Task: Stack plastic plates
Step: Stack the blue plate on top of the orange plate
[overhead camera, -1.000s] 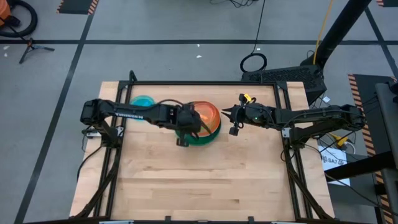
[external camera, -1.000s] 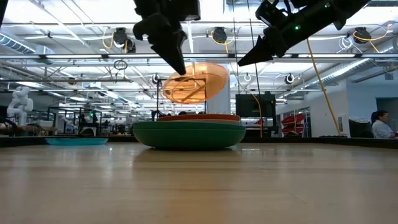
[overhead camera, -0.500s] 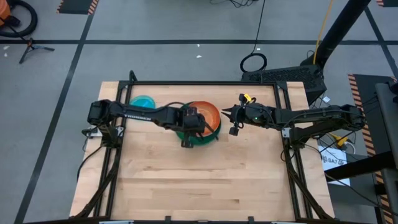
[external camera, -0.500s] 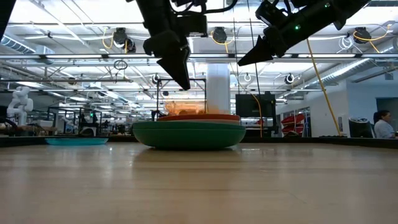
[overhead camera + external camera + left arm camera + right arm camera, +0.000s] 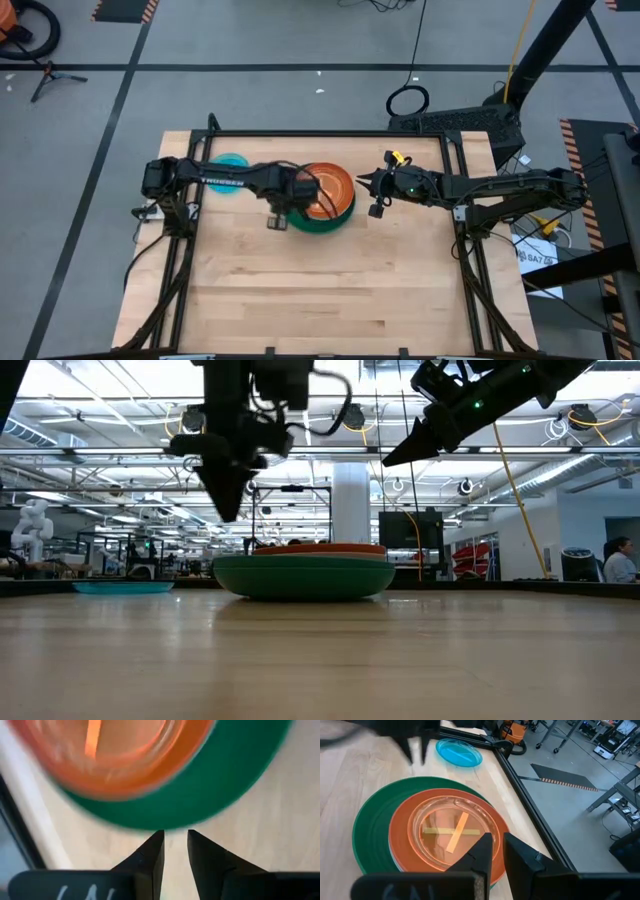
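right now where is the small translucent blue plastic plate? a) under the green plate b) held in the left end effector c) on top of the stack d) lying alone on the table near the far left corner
d: the small translucent blue plastic plate lies alone on the wooden table, apart from the stack of plastic plates, which is topped by a translucent orange one.

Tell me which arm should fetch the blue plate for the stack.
Left, probably. The left pincer hangs empty at the stack's left edge, on the side where the blue plate lies. The right pincer waits on the stack's far side, so it would have to reach across.
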Motion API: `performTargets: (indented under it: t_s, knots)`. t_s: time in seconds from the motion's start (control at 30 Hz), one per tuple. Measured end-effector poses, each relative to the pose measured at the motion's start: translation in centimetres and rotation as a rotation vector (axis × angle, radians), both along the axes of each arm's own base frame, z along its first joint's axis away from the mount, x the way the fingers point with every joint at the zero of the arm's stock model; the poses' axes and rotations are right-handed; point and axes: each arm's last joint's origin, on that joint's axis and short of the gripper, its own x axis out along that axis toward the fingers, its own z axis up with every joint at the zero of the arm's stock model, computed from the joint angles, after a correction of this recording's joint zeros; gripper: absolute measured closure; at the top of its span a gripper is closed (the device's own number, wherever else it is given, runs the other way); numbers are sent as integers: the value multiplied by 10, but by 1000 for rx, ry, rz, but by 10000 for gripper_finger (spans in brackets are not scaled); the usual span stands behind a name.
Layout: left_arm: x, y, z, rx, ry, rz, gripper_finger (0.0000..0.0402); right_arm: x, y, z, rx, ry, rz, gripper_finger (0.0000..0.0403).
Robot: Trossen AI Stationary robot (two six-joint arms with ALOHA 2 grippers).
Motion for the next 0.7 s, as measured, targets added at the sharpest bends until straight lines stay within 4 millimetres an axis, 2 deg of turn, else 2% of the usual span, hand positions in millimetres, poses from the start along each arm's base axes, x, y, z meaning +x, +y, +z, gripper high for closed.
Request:
performTargets:
  t_s: [0.23, 0.37, 0.5, 0.7]
  knots:
    - [-26, 61, 8, -36, -6, 220, 309, -1, 0, -2, 22, 14, -9, 365]
    - [-59, 86, -1, -60, 12, 349, 309, -3, 0, -5, 42, 46, -17, 365]
    - [-96, 98, -16, -53, -28, 489, 309, -3, 0, -7, 52, 59, -22, 365]
    - [-131, 101, -45, -39, -118, 684, 309, -4, 1, -7, 95, 41, -42, 365]
